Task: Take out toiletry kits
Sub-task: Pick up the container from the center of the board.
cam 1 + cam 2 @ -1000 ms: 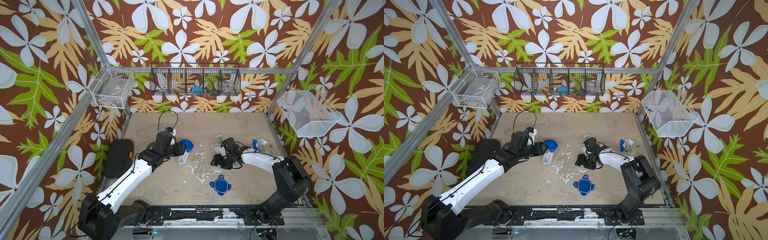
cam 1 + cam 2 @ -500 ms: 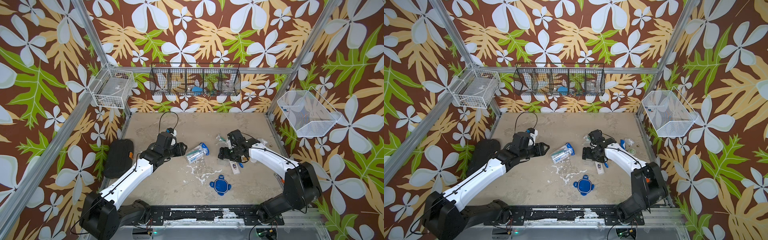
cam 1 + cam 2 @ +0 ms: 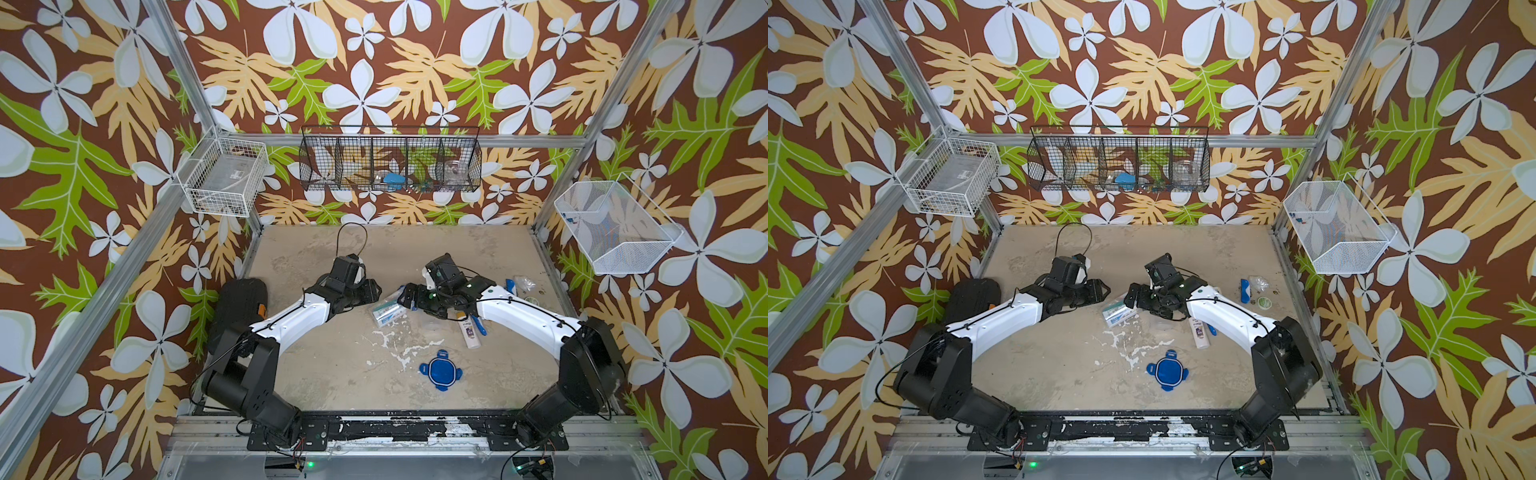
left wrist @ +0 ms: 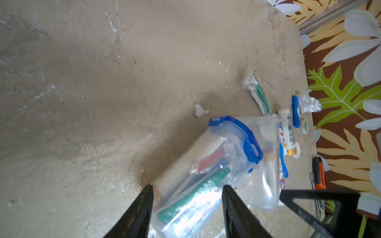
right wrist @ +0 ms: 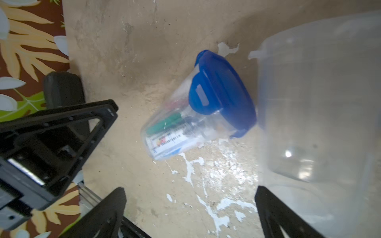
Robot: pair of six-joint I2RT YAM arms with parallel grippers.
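My left gripper point(image 4: 186, 187) stands part-open above the table point(image 3: 324, 374). In its wrist view the base of the lidded jar point(image 5: 175, 127) shows between the ribbed black fingers point(image 4: 140, 210), but my right wrist view shows a gap between that jar and the one left finger seen there, so I read no grip. My right gripper point(image 5: 190, 189) is spread wide with only bare table between its jaws. The empty jar point(image 5: 319, 103), clear, smooth and blurred, crowds one finger; I cannot tell whether they touch. The lidded jar lies on its side between my grippers, a clear tapered tub capped by a glossy blue lid point(image 5: 222, 96) with clip tabs. One toiletry kit point(image 5: 169, 136) is packed inside: a green toothbrush, something red and a printed white pack, all smeared by the plastic. The other kit lies loose toward the table's right edge: a white tube point(image 3: 469, 334), a wrapped green toothbrush point(image 4: 258, 94), a round green tin point(image 3: 533, 300) and a crumpled clear wrapper point(image 4: 309, 103). A spare four-tabbed lid point(image 3: 440, 371) lies flat on the scuffed, white-flecked beige surface.
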